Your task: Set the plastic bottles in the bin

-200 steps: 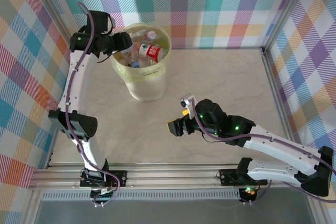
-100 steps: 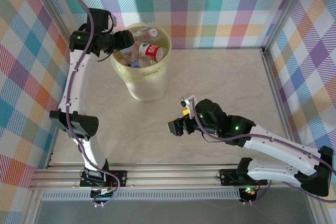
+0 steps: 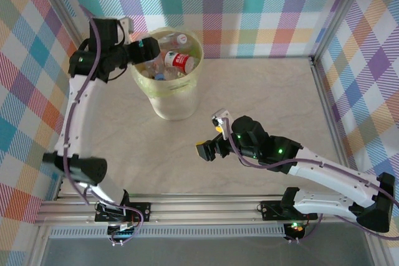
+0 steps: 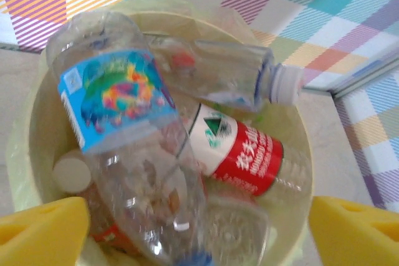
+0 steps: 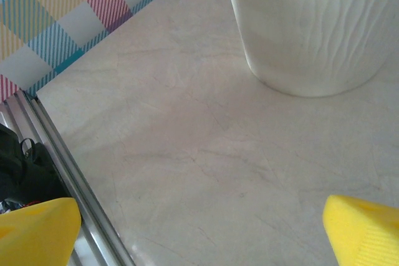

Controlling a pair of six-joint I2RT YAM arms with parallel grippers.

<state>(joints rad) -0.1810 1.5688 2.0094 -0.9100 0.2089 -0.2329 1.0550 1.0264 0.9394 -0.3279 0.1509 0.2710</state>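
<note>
The bin [image 3: 169, 101] is a pale yellow bucket at the back left, with several plastic bottles lying in it. In the left wrist view a blue-label bottle [image 4: 118, 98] lies on top, beside a red-label bottle [image 4: 240, 151] and a clear bottle with a white cap [image 4: 240, 79]. The red-label bottle [image 3: 182, 61] also shows from above. My left gripper [image 3: 146, 51] [image 4: 199, 232] hovers at the bin's left rim, open, its yellow pads [image 4: 40, 232] clear of the bottles. My right gripper [image 3: 206, 149] [image 5: 199, 235] is open over bare table, holding nothing.
The bin's base [image 5: 312, 29] stands just beyond my right gripper. Aluminium rails [image 3: 187, 207] run along the near table edge, and one rail [image 5: 68, 179] lies close on the right gripper's left. Checkered walls [image 3: 249, 10] close off the back and sides.
The left gripper's jaws have spread apart and the left arm's elbow has swung out to the left. My right gripper has barely moved.
</note>
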